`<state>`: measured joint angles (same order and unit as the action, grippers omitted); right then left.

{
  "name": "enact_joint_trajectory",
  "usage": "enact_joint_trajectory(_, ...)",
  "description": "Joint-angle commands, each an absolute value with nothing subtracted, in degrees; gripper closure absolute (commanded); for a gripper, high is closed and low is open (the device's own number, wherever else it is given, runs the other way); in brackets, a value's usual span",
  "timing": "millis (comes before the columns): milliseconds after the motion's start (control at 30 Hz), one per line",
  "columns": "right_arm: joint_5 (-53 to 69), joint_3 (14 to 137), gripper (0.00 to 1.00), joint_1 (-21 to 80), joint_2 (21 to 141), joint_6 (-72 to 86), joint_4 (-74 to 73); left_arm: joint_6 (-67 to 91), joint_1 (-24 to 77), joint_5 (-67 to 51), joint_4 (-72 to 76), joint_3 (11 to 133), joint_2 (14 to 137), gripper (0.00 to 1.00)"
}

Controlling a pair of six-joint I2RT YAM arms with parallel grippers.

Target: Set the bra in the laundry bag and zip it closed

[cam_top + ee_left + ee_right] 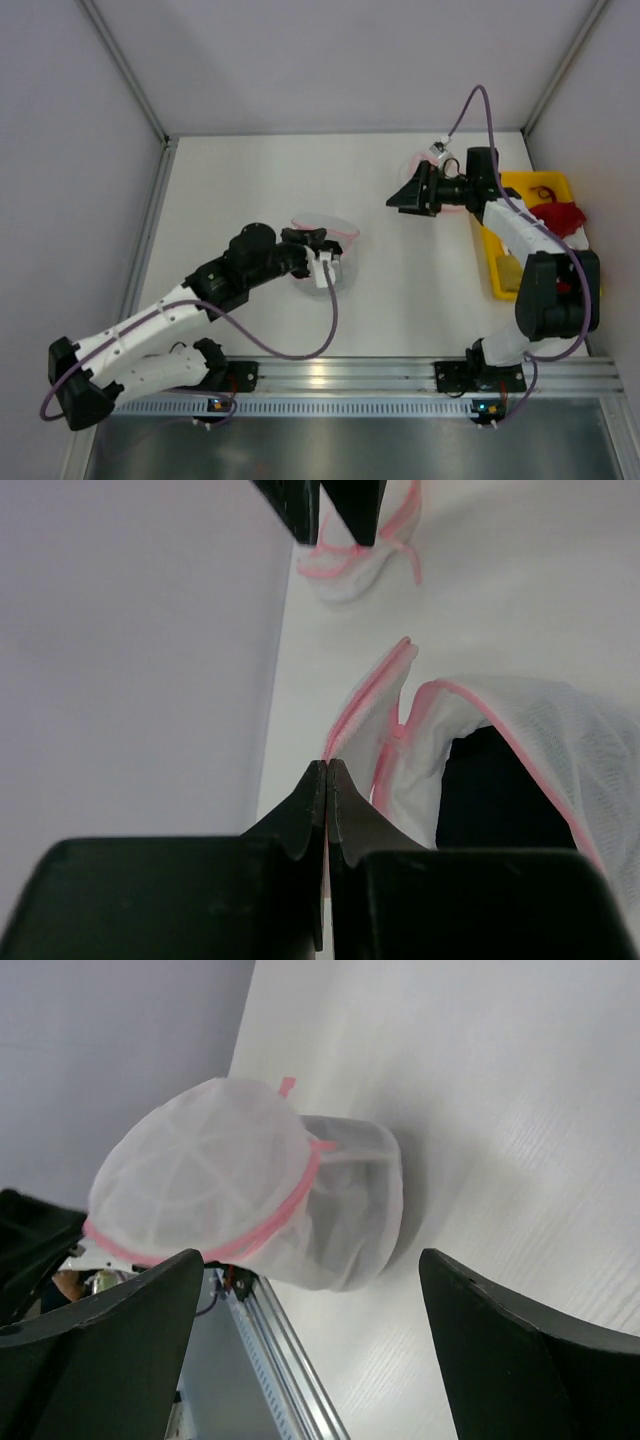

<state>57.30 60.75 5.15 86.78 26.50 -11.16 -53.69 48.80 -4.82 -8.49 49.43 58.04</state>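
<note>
The laundry bag (pixel 338 240), white mesh with pink zip trim, stands mid-table with its rim lifted and gaping. My left gripper (pixel 322 262) is shut on the bag's pink rim (pixel 365 700). In the left wrist view the black bra (pixel 495 790) shows inside the bag's opening. In the right wrist view the laundry bag (pixel 250 1185) appears as a round pouch with its flap raised and something dark inside. My right gripper (pixel 405 196) is open and empty, in the air to the right of the bag, pointing at it.
A second mesh bag (pixel 355 565) lies at the back of the table under the right arm. A yellow bin (pixel 505 270) with red garments (pixel 558 215) stands at the right edge. Grey walls close in the table's sides.
</note>
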Motion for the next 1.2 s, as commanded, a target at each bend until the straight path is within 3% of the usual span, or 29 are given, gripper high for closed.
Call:
enact_joint_trajectory(0, 59.59, 66.95, 0.11, 5.80, 92.45, 24.69, -8.98, -63.89, 52.64, -5.36, 1.06, 42.91, 48.89, 1.00)
enact_joint_trajectory(100, 59.68, 71.61, 0.11, 7.99, 97.72, 25.05, -8.70, -69.33, 54.67, -8.59, 0.27, 35.00, 41.50, 1.00)
enact_joint_trajectory(200, 59.15, 73.82, 0.12, 11.07, 100.37, 25.14, -8.18, -71.11, 54.76, -11.85, -9.29, 32.44, 35.52, 0.74)
enact_joint_trajectory(233, 58.72, 74.00, 0.12, 11.94, 100.72, 25.22, -7.83, -69.89, 54.76, -12.39, -14.10, 32.34, 34.20, 0.58)
enact_joint_trajectory(333, 58.27, 74.09, 0.13, 14.76, 101.86, 24.09, -8.26, -66.80, 54.67, -13.45, -20.63, 32.52, 29.63, 0.39)
enact_joint_trajectory(600, 56.78, 71.46, 0.15, 17.05, 102.66, 18.65, -11.07, -48.66, 54.67, -0.72, -26.19, 34.89, 28.47, 0.37)
enact_joint_trajectory(833, 54.76, 68.04, 0.18, 17.05, 103.27, 14.76, -14.06, -23.75, 54.49, 2.46, -31.64, 41.83, 40.76, 0.51)
enact_joint_trajectory(1000, 56.07, 60.48, 0.19, 17.58, 101.43, 21.87, -4.69, -12.58, 46.44, -10.35, -31.90, 44.82, 47.54, 0.51)
enact_joint_trajectory(1167, 57.13, 53.71, 0.18, 18.90, 98.88, 28.90, 3.50, -1.18, 29.24, -27.44, -32.70, 50.00, 58.87, 0.38)
